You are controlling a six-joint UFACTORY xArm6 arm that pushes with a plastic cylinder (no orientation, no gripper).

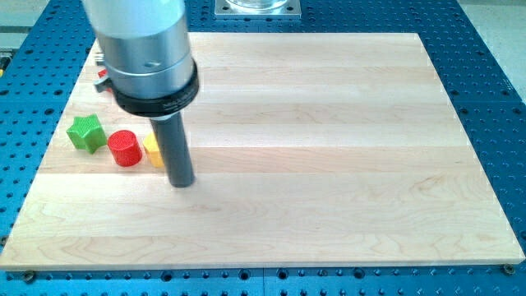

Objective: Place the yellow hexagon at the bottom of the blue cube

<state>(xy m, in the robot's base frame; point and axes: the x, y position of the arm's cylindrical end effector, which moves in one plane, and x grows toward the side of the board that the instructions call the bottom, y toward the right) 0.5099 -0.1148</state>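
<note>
The yellow hexagon [153,151] sits touching the rod just above my tip [181,182], on the tip's left side as you look at the view; you see a good part of the yellow, since the rod covers only some of it. There is no gripper on this arm, so you have nothing open or shut to read: the arm ends in the dark rod alone, and its lower end rests on the wooden board [329,164].

To the left of the tip, right beside the yellow piece, you find the red cylinder [125,148]. Farther left again, and slightly toward the view's top, stands the green star [85,131], close to the red cylinder but whether they touch is hard to tell.

Up and to the left of the tip, near the board's edge, a small bit of red [103,73] shows beside the grey housing [144,49] of the arm. You cannot see the blue cube anywhere.
</note>
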